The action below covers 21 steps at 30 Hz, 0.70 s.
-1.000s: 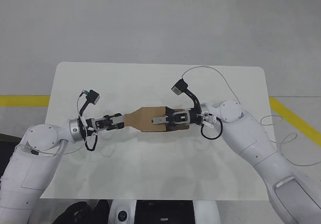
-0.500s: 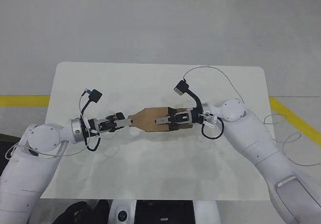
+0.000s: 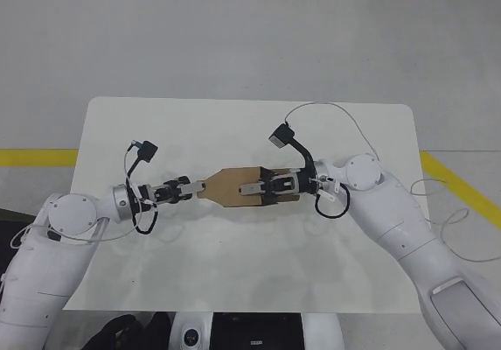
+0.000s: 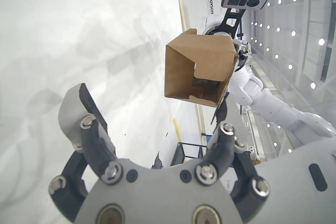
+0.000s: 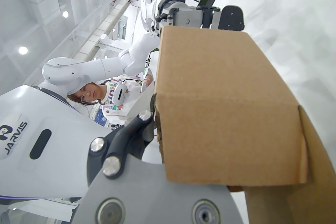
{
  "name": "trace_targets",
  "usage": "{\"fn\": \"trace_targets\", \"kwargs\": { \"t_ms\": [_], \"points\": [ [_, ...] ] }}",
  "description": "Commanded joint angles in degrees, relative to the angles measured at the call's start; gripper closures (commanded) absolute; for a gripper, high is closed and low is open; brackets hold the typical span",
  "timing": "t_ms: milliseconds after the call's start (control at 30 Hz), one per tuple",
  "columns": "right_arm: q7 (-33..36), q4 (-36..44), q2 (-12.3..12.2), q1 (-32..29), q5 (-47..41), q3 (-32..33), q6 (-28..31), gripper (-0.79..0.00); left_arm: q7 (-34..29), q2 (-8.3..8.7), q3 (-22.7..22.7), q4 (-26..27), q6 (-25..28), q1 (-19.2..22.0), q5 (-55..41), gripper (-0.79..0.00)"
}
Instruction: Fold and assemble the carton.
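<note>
2 grippers face each other across 1 brown carton (image 3: 233,184) over the middle of the white table (image 3: 233,122). Furthest left in the top view is the left gripper (image 3: 193,186), level with the carton's narrow left end and just beside it. The top view cannot settle the gap between its fingers, but the left wrist view does: the left gripper (image 4: 153,96) has its 2 fingers spread wide with nothing between them, and 1 dark fingertip (image 4: 219,114) sits right at the carton's nearest corner. That same view looks into the carton (image 4: 199,59) through its open end, a square tube with small flaps folded partway inward, an opening the top view flattens to a plain tan shape. On the carton's right half in the top view lies the right gripper (image 3: 254,186), its fingers reaching along the cardboard. The right wrist view fills in the outside: 2 flat panels of the carton (image 5: 223,104) meeting at a crease, pressed close against the gripper's base. There 1 finger (image 5: 145,121) bears on the carton's edge while the other is hidden behind the cardboard, so the right gripper appears to be clamped on the carton's wall. Past the carton's far edge that view also shows the left gripper (image 5: 210,19).
</note>
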<state>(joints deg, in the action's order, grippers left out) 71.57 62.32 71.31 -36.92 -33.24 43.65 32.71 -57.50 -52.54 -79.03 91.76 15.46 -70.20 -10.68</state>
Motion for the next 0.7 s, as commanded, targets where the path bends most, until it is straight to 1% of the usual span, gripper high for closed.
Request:
{"fn": "trace_targets", "kwargs": {
  "t_ms": [0, 467, 667],
  "points": [
    [0.1, 0.4, 0.0, -0.2, -0.3, 0.0, -0.1, 0.0, 0.1, 0.01, -0.2, -0.2, -0.1, -0.2, -0.8, -0.785],
    [-0.1, 1.8, 0.9, 0.1, -2.0, -1.0, 0.1, 0.0, -1.9, -0.1, 0.9, 0.1, -0.3, -0.5, -3.7, -0.785],
    [0.0, 1.9, 1.2, 0.2, -2.8, -1.5, 0.0, 0.0, -2.3, -0.24, 1.2, -0.3, -0.5, -0.2, -6.4, -0.785]
  ]
}}
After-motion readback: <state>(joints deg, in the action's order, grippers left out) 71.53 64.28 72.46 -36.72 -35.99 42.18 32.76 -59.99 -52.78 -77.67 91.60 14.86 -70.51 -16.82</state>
